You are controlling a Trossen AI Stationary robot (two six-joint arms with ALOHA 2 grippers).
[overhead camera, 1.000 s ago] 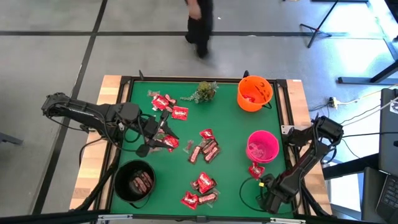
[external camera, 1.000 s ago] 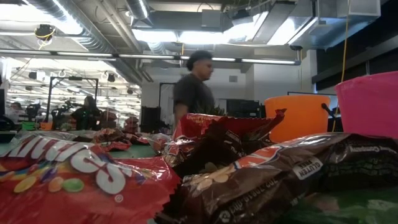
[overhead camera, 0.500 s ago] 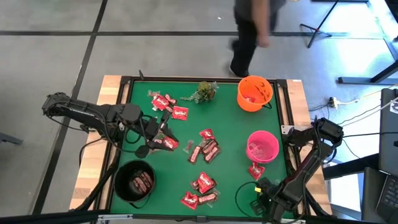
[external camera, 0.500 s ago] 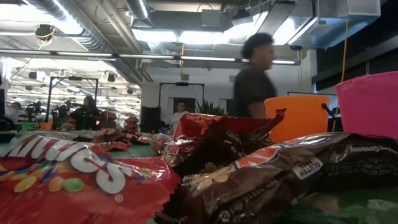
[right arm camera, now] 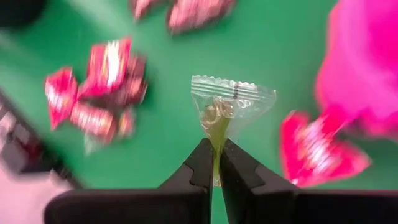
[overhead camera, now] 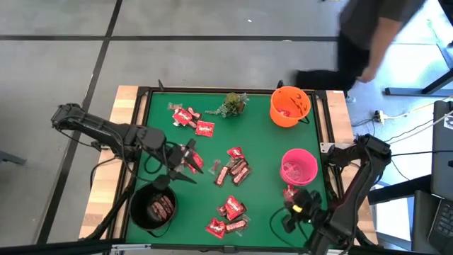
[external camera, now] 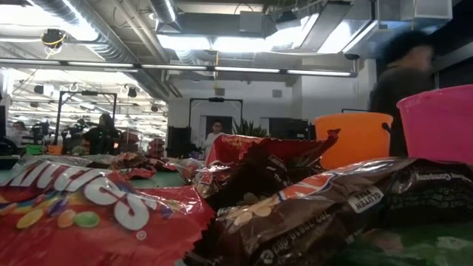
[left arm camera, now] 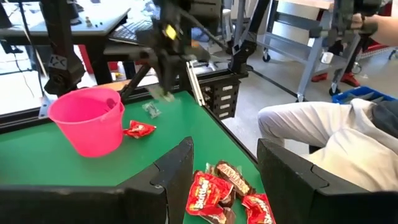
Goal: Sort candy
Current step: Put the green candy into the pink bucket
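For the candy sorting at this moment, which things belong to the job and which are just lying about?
Job:
- clear-wrapped candy, pinched in the shut right gripper
- loose red packets and brown bars on the green mat
- left gripper over one red packet
- round pink bowl, orange bowl, black bowl

Lying about:
- green plant sprig
- person passing behind the table

Red and brown wrapped candy (overhead camera: 231, 172) scattered on green mat, one clear-wrapped piece (right arm camera: 229, 104) lifted
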